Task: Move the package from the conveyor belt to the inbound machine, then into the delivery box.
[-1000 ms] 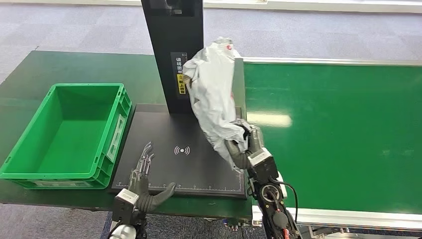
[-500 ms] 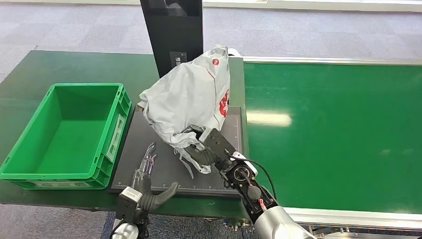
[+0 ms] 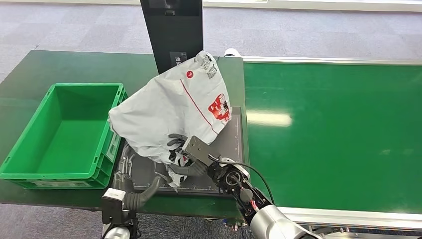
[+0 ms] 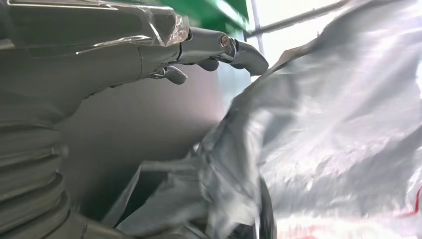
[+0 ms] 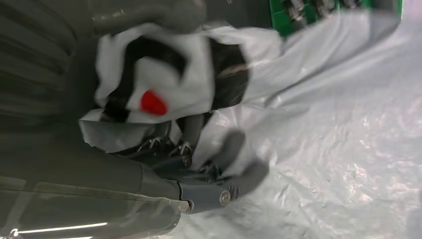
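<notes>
Silver right arm (image 3: 271,224), black cable, grey hands with darker fingers (image 4: 239,50).

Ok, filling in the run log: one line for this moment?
right hand: grips package | package: over inbound machine | left hand: open | box: empty

The grey package (image 3: 171,112), gripped at its lower edge by the right hand (image 3: 185,158), hung over the black scanner plate (image 3: 234,149) and covered most of it — its far corner reached the green box (image 3: 59,134) rim. The left hand (image 3: 127,172) lay open at the plate's near corner, just beside the bag. Behind stood the black post (image 3: 171,30). The box interior lay unobstructed — so did the green belt (image 3: 338,134).
</notes>
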{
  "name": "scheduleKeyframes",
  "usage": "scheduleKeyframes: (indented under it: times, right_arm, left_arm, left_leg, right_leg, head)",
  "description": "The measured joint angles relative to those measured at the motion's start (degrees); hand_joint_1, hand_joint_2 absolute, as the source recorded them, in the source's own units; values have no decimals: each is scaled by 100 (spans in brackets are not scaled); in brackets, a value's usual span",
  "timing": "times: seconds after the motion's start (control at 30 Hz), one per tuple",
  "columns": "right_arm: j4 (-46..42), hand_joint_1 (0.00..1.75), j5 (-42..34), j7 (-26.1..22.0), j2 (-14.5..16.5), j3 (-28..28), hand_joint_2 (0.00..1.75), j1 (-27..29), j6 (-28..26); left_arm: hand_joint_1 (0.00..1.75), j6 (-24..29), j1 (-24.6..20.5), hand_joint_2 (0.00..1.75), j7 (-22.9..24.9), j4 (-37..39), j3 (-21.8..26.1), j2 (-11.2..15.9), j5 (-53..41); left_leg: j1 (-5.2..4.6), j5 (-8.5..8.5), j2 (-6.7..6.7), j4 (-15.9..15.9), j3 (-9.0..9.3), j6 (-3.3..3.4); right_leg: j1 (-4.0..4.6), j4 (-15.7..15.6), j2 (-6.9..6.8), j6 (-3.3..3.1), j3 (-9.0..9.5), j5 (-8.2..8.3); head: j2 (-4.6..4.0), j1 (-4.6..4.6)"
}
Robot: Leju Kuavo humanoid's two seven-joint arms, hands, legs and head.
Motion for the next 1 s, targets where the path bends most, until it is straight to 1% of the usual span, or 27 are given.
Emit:
scheduleKeyframes:
  times: [0.1, 0.13, 0.2, 0.3, 0.37, 0.43, 0.57, 0.7, 0.83, 0.9, 1.0]
  right_arm:
    - [21, 0, -40, -69, -38, 10, 175, 23, -99]
    - [23, 0, -48, -112, -51, 13, 175, 45, -160]
    - [21, 0, -56, -253, -81, 18, 175, 106, -355]
    - [-43, 0, -78, -615, -146, 19, 175, 231, -805]
    - [-207, 0, -190, -883, -220, -1, 175, 369, -1031]
    - [-492, 0, -364, -1096, -326, -66, 175, 590, -1102]
    - [-1407, 0, -557, -1236, -544, -308, 175, 1319, -1159]
    - [-2393, 0, -560, -1213, -695, -574, 175, 2049, -1158]
    - [-3214, 0, -814, -1161, -771, -932, 175, 2496, -945]
    - [-3514, 0, -975, -1157, -788, -1165, 175, 2639, -861]
    - [-3844, 0, -1006, -1143, -802, -1403, 175, 2803, -771]
  left_arm:
    - [0, 408, 20, 175, -16, -118, 177, -19, 102]
    - [0, 661, 29, 175, -40, -163, 231, -25, 134]
    - [0, 1373, 49, 175, -89, -290, 345, -36, 234]
    - [0, 2374, 138, 175, -118, -573, 457, -36, 457]
    - [0, 2849, 258, 175, -125, -849, 480, -23, 613]
    - [0, 3140, 392, 175, -129, -1173, 502, 9, 740]
    - [0, 3276, 603, 175, -131, -1736, 520, 92, 829]
    - [0, 3285, 620, 175, -131, -1903, 463, 174, 794]
    - [0, 3263, 456, 175, -131, -1717, 224, 252, 552]
    - [0, 3240, 342, 175, -131, -1495, 54, 283, 340]
    - [0, 3200, 159, 175, -130, -1099, -169, 302, -120]
  left_leg:
    - [0, 0, 0, 0, 0, 0]
    - [0, 0, 0, 0, 0, 0]
    - [0, 0, 0, 0, 0, 0]
    - [0, 0, -1, 0, -2, 0]
    - [0, -1, 0, 0, -2, -1]
    - [0, -1, -2, 0, -3, -1]
    - [0, -3, -3, 0, -6, -3]
    - [0, -4, -4, 0, -8, -3]
    - [0, -3, -3, 0, -5, -4]
    - [-1, -2, -1, 0, -3, -4]
    - [-1, -2, 3, 1, -2, -4]
  right_leg:
    - [0, 0, 0, 0, 0, 0]
    - [0, 0, 0, 0, 0, 0]
    - [0, 1, 0, 0, 0, 0]
    - [0, 0, 0, 0, -1, 0]
    - [0, 0, 0, -1, -2, -1]
    - [0, -1, -1, -1, -3, -2]
    - [0, -2, -2, -3, -4, -5]
    - [0, -4, -2, -3, -8, -5]
    - [0, -4, -2, -4, -7, -3]
    - [-1, -4, -2, -6, -4, -1]
    - [-1, -4, 0, -10, -6, 3]
  head:
    - [0, 1]
    - [0, 1]
    - [0, 1]
    - [0, 0]
    - [0, 1]
    - [0, 0]
    - [0, 1]
    - [0, 1]
    - [0, -1]
    - [0, 0]
    - [0, -1]
